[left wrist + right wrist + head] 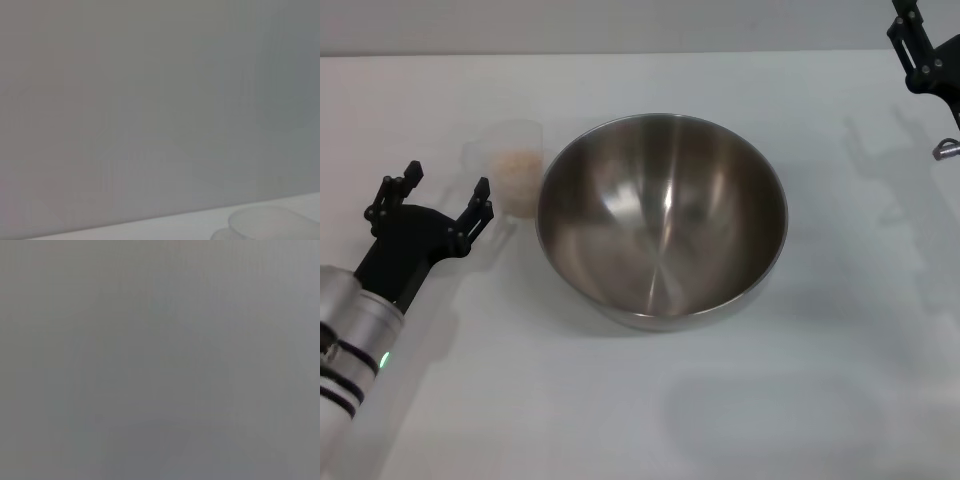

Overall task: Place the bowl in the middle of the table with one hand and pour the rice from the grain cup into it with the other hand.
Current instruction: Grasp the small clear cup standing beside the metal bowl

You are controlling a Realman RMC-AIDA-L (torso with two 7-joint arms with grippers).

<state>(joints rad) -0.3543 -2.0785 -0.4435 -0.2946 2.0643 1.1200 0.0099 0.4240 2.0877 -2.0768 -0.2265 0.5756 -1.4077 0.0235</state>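
While the bowl is resting mid-table, both arms are keeping off it:
Bowl [662,220]: sitting upright near the middle of the table [800,400], its steel inside showing only reflections, with no grains in it
Grain cup [515,165]: standing upright just beside the bowl's left rim, so close that the two are appearing to touch or nearly touch; its frosted rim is also peeking in at the lower corner of the left wrist view [272,222]
Rice [520,170]: lying as a pale beige mass inside the grain cup, reaching partway up its wall
Left gripper [445,195]: hovering low at the left side of the table, its fingers [480,198] spread wide apart and holding nothing; the nearer fingertip is sitting just beside the grain cup, apart from it, with the cup lying ahead and to the right of the gap rather than between the fingers
Left arm [355,330]: reaching in from the lower left corner, a small green light glowing on its silver wrist
Right gripper [920,45]: hanging at the far right corner, well apart from the bowl, its fingers partly open, cut off by the frame edge, so I cannot tell whether it is holding anything
Right wrist view: showing only flat grey
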